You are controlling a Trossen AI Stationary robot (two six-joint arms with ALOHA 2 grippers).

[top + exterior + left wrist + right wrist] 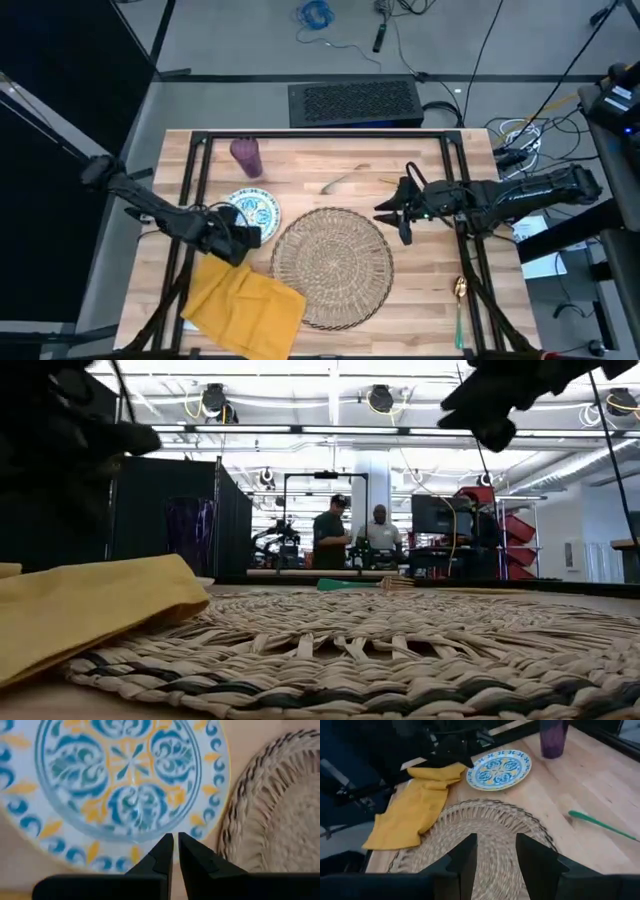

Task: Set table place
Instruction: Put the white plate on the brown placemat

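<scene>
Woven straw mat (pixel 332 265) beside blue-patterned plate (pixel 253 211).

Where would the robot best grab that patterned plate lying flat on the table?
Probably at the plate's rim. It lies flat, so only the thin raised edge offers a pinch. The left pincer, nearly shut, hovers at the edge nearest the yellow napkin; come from there.

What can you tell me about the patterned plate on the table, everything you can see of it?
The plate is round and white, glossy like glazed ceramic, with blue-green scrolls and yellow accents around a central medallion. It lies flat on the wooden table, empty, just left of the woven mat, below the purple tumbler. The left end effector, nearly shut, hovers at its rim; whether it touches is unclear.
</scene>
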